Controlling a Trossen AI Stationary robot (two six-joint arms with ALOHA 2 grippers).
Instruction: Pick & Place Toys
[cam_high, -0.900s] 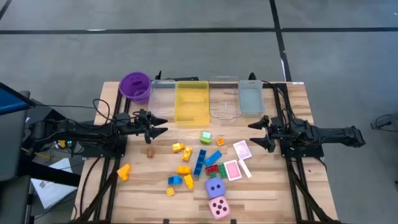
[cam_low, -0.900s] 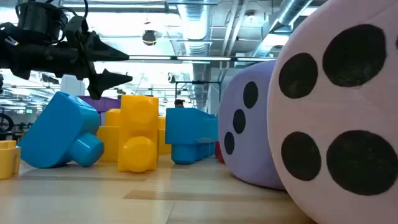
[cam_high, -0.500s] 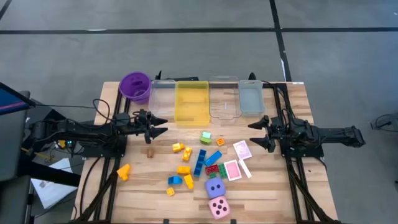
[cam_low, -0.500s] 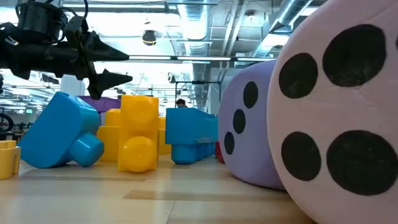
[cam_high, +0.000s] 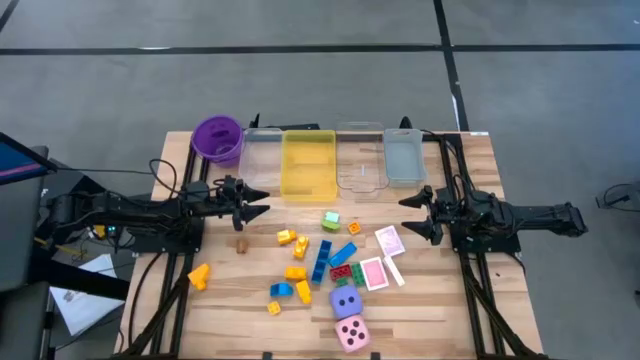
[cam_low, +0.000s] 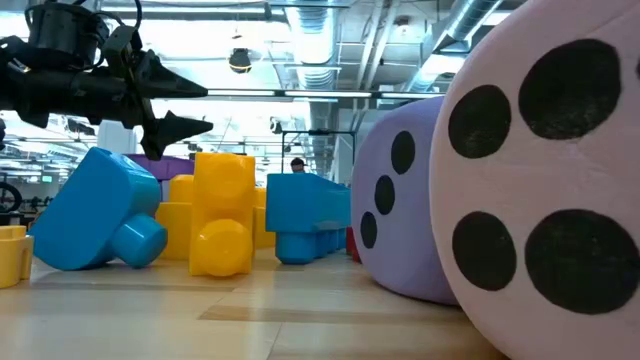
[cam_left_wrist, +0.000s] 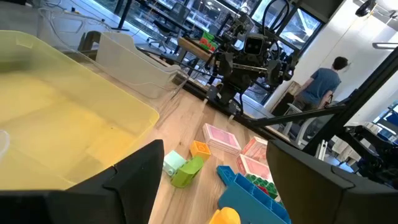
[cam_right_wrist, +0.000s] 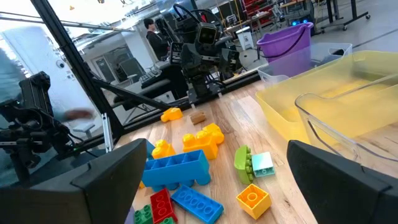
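Observation:
Small plastic bricks lie scattered on the table's middle: a green one (cam_high: 330, 220), yellow ones (cam_high: 288, 237), blue ones (cam_high: 343, 254) and a lone orange one (cam_high: 199, 275) at the near left. Pink-backed cards (cam_high: 388, 241) lie to the right of them. A purple die (cam_high: 346, 303) and a pink die (cam_high: 352, 333) sit near the front edge. My left gripper (cam_high: 257, 203) hovers open at the left, pointing toward the middle, above the table. My right gripper (cam_high: 410, 214) hovers open at the right, facing it. Neither has anything between its fingers.
Along the far edge stand a purple cup (cam_high: 217, 138), a clear tray (cam_high: 262, 148), a yellow tray (cam_high: 308, 163), another clear tray (cam_high: 361, 158) and a grey-tinted tray (cam_high: 405, 158). A small brown piece (cam_high: 241, 243) lies left of the bricks. People stand in the room beyond.

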